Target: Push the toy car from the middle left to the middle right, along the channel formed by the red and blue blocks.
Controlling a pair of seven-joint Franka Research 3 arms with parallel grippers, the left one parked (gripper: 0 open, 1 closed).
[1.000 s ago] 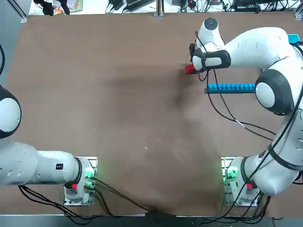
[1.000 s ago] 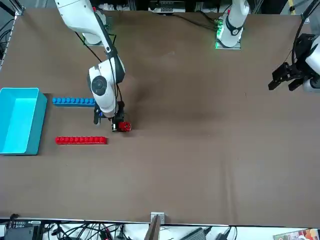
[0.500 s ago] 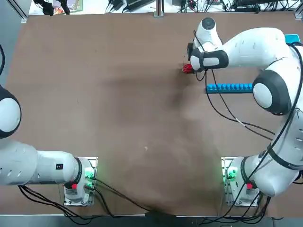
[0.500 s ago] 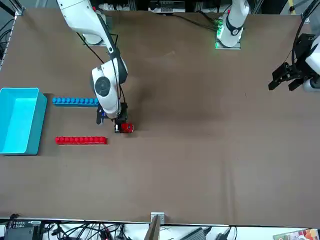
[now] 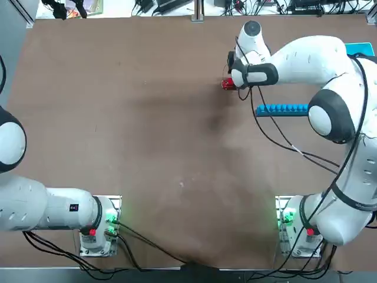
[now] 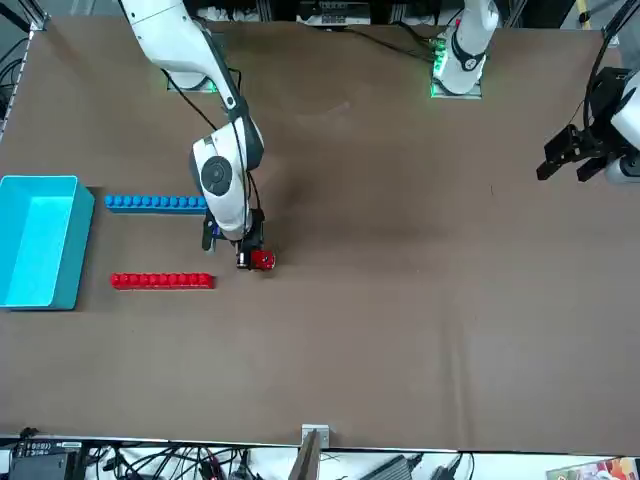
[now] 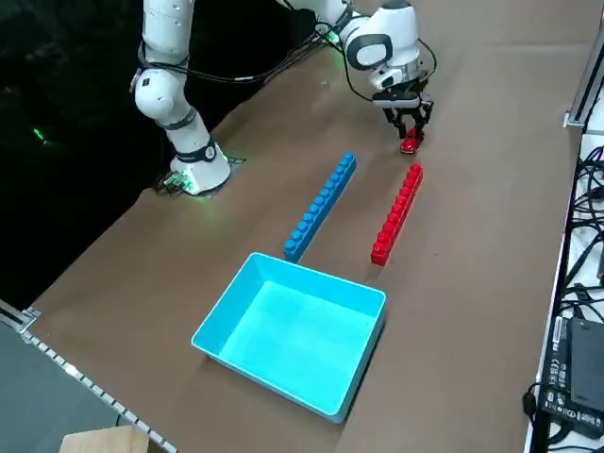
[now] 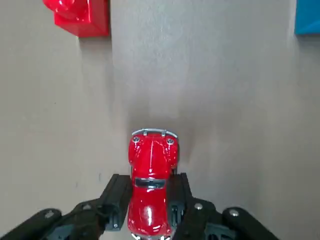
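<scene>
Just outside the channel between the studded red bar [image 7: 397,214] and the studded blue bar [image 7: 320,208], a tiny glossy red toy car [image 8: 152,185] is gripped by the right gripper's [image 8: 152,192] black fingers [image 8: 118,200] above the brown table [image 6: 400,320].

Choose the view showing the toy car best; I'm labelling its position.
The right wrist view: the toy car appears whole from above, between the hand's fingers. Top, front and side views show only small red parts.

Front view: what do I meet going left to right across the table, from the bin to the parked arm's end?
Light-blue open box, red studded bar, toy car, parked left arm's end effector.
</scene>
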